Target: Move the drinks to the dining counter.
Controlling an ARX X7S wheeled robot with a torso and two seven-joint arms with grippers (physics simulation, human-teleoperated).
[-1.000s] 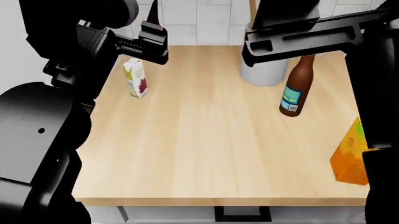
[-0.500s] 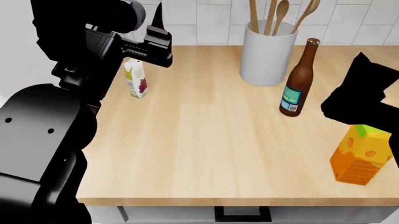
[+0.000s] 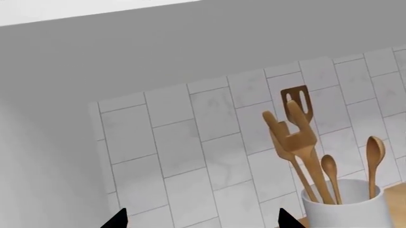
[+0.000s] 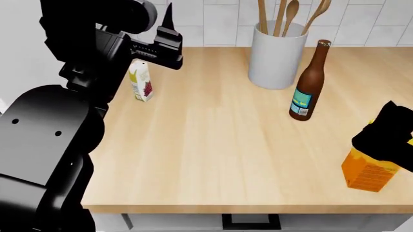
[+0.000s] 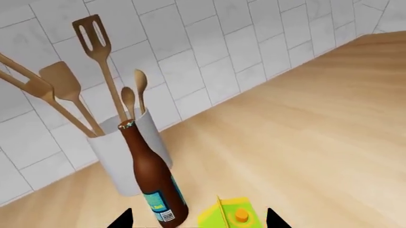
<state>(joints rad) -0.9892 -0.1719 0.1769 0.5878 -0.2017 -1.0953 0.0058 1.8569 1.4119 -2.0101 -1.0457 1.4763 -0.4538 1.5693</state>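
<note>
Three drinks stand on the wood surface (image 4: 213,145). Right hand (image 5: 198,219), spread, hovers over the juice carton (image 4: 368,175) beside the brown bottle (image 4: 308,82); next, descend and pinch it.

Three drinks stand upright and well apart on the wooden top. Small white carton (image 4: 140,81) with a berry picture, far left; tall brown glass bottle (image 4: 308,82) with a blue label, right of centre. Yellow-orange gable-top juice carton (image 4: 369,170), near right edge, its top partly hidden.
</note>
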